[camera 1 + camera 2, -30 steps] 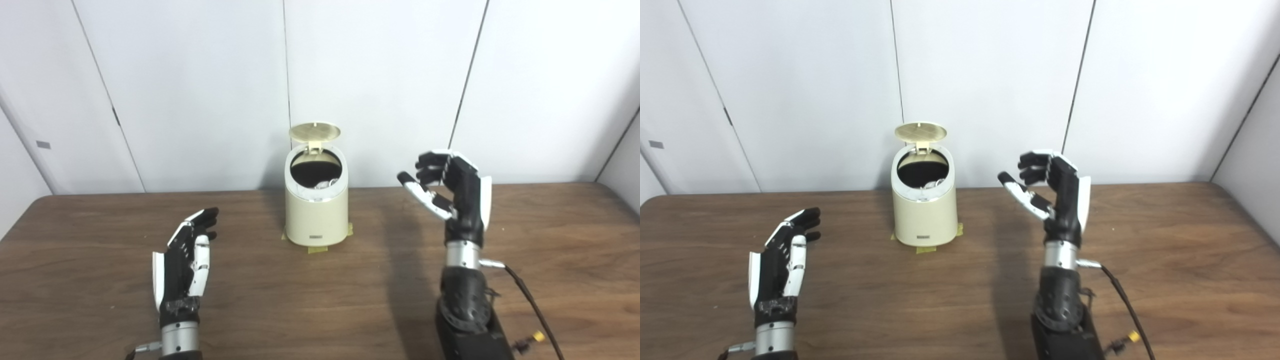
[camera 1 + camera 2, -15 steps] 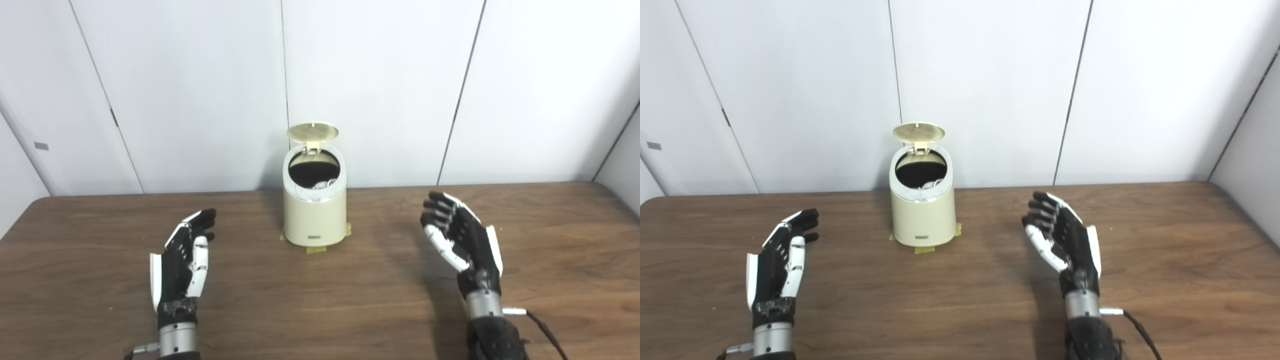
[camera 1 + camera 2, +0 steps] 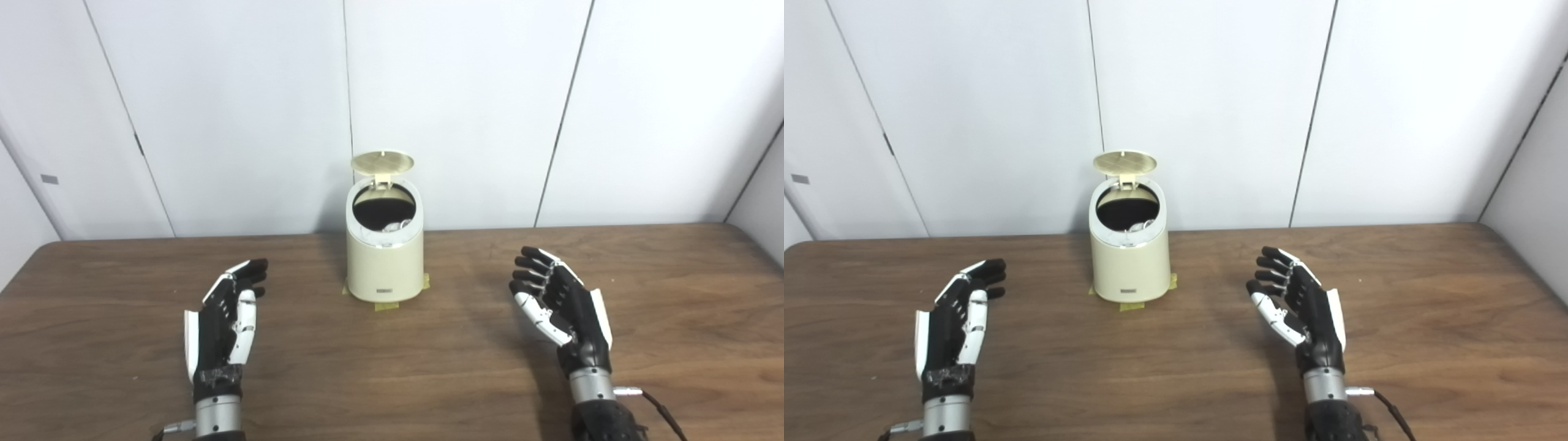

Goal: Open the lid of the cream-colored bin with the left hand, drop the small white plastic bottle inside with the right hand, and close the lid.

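My left hand (image 3: 223, 321) rests low over the table (image 3: 392, 367) with its fingers (image 3: 242, 285) together and partly curled, holding nothing. My right hand (image 3: 566, 309) sits on the other side, palm turned inward, fingers (image 3: 536, 266) spread and empty.

Ahead of both hands, and roughly midway between them, stands the cream-colored bin (image 3: 384, 269), well apart from either set of fingertips. Its lid (image 3: 381, 162) is tipped up on the hinge at the back, standing nearly upright above the dark round mouth. Just inside the near edge of that mouth I can see something small and white, which looks like the small white plastic bottle (image 3: 395, 226), though it is too small to make out clearly. The bin is farther from me than my fingertips reach, a little closer to my left hand's side than my right.

Bits of yellowish tape (image 3: 386, 305) poke out from under the bin's base on the wood. Behind it rise plain white wall panels (image 3: 459, 92).
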Robot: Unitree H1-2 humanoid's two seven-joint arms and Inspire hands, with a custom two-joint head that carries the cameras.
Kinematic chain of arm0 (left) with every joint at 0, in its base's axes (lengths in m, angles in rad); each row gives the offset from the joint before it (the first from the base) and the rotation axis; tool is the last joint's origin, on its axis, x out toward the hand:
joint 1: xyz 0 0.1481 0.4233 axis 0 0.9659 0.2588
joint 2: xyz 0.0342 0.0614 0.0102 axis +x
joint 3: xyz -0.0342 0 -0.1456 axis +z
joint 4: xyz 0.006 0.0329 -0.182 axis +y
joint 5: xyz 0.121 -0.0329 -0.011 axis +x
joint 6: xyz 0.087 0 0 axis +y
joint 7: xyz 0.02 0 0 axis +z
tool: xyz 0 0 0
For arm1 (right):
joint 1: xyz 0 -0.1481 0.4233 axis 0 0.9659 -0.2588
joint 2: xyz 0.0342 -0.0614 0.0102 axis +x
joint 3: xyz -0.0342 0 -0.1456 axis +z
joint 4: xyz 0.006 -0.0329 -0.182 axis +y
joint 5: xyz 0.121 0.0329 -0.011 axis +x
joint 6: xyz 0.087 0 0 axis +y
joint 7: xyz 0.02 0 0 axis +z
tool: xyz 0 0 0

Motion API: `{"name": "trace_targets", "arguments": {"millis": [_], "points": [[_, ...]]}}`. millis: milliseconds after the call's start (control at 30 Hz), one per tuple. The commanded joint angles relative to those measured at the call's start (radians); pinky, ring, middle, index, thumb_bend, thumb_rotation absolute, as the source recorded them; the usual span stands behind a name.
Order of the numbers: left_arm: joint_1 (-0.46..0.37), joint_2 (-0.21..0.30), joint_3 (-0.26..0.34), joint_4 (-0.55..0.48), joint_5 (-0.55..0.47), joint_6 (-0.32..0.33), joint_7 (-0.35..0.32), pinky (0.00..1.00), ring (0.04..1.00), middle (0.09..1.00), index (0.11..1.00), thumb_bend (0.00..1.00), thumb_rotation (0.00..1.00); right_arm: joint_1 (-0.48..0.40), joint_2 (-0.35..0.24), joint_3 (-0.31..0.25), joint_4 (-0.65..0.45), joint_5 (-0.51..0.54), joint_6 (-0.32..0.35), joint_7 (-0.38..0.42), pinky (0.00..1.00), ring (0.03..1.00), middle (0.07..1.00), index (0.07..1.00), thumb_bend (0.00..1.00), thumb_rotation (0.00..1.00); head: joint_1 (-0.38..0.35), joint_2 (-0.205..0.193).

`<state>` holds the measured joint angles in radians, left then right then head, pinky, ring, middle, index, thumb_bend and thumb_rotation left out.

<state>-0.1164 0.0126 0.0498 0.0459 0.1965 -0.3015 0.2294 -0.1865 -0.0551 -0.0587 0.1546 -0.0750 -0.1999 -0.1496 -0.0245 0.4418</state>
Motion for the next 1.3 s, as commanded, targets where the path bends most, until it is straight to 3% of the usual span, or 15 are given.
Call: {"name": "trace_targets", "arguments": {"millis": [0, 33, 100, 167, 267, 400, 467, 700, 733, 833, 1000, 1100, 1267], "points": [[-0.002, 0.019, -0.005, -0.02, 0.065, -0.022, 0.008, 0.64, 0.701, 0.697, 0.676, 0.18, 0.73, -0.015, 0.016, -0.003, 0.0, -0.01, -0.018, -0.014, 0.58, 0.668, 0.71, 0.717, 0.2, 0.18, 0.007, -0.002], [-0.012, 0.024, -0.007, -0.037, 0.082, -0.01, 0.007, 0.65, 0.71, 0.707, 0.692, 0.26, 0.86, -0.018, 0.016, -0.004, 0.002, -0.01, -0.018, -0.016, 0.57, 0.664, 0.706, 0.713, 0.2, 0.13, 0.011, -0.004], [-0.035, 0.032, -0.005, -0.075, 0.1, 0.012, -0.001, 0.66, 0.722, 0.721, 0.708, 0.34, 0.96, -0.021, 0.013, -0.002, 0.012, -0.006, -0.033, -0.012, 0.57, 0.665, 0.708, 0.715, 0.19, 0.11, 0.015, -0.005], [-0.062, 0.04, -0.003, -0.113, 0.11, 0.046, -0.016, 0.68, 0.74, 0.737, 0.726, 0.41, 0.99, -0.022, 0.012, 0.0, 0.018, -0.006, -0.039, -0.01, 0.58, 0.672, 0.715, 0.72, 0.19, 0.16, 0.02, -0.004], [-0.117, 0.066, -0.008, -0.191, 0.117, 0.148, -0.063, 0.77, 0.8, 0.787, 0.779, 0.56, 1.0, -0.024, 0.01, 0.005, 0.023, -0.008, -0.039, -0.004, 0.58, 0.672, 0.713, 0.723, 0.19, 0.18, 0.027, -0.002], [-0.21, 0.117, -0.022, -0.305, 0.132, 0.343, -0.163, 0.91, 0.881, 0.856, 0.849, 0.7, 1.0, -0.026, 0.009, 0.011, 0.023, -0.013, -0.032, -0.001, 0.57, 0.672, 0.708, 0.723, 0.18, 0.15, 0.031, -0.001], [-0.274, 0.148, -0.032, -0.344, 0.155, 0.425, -0.208, 0.95, 0.904, 0.88, 0.877, 0.73, 1.0, -0.027, 0.009, 0.012, 0.023, -0.009, -0.029, 0.002, 0.57, 0.673, 0.709, 0.725, 0.17, 0.15, 0.033, 0.0], [-0.497, 0.205, -0.088, -0.384, 0.302, 0.647, -0.296, 0.88, 0.906, 0.894, 0.888, 0.8, 1.0, -0.025, 0.008, 0.014, 0.013, -0.009, -0.01, 0.01, 0.59, 0.671, 0.712, 0.727, 0.2, 0.24, 0.033, 0.0], [-0.533, 0.206, -0.103, -0.386, 0.317, 0.674, -0.316, 0.96, 0.952, 0.922, 0.899, 0.81, 1.0, -0.024, 0.008, 0.015, 0.01, -0.012, -0.005, 0.009, 0.59, 0.676, 0.713, 0.728, 0.19, 0.23, 0.033, 0.0], [-0.625, 0.219, -0.155, -0.386, 0.371, 0.746, -0.384, 0.99, 0.988, 0.941, 0.905, 0.8, 1.0, -0.025, 0.01, 0.012, 0.01, -0.005, -0.007, 0.011, 0.59, 0.676, 0.714, 0.728, 0.18, 0.21, 0.047, 0.008], [-0.722, 0.214, -0.196, -0.355, 0.482, 0.771, -0.519, 1.0, 1.0, 0.968, 0.922, 0.87, 1.0, -0.023, 0.015, 0.011, 0.006, 0.001, -0.005, 0.015, 0.59, 0.673, 0.712, 0.728, 0.19, 0.22, 0.046, 0.008], [-0.796, 0.223, -0.259, -0.308, 0.599, 0.771, -0.614, 1.0, 1.0, 0.947, 0.906, 0.86, 1.0, -0.023, 0.018, 0.009, 0.008, 0.017, -0.008, 0.022, 0.59, 0.674, 0.71, 0.727, 0.19, 0.21, 0.045, 0.008], [-0.843, 0.158, -0.251, -0.233, 0.749, 0.771, -0.73, 1.0, 1.0, 0.952, 0.876, 0.86, 1.0, -0.022, 0.012, 0.01, 0.005, 0.01, -0.006, 0.021, 0.6, 0.676, 0.715, 0.731, 0.18, 0.21, 0.058, 0.008]]}}
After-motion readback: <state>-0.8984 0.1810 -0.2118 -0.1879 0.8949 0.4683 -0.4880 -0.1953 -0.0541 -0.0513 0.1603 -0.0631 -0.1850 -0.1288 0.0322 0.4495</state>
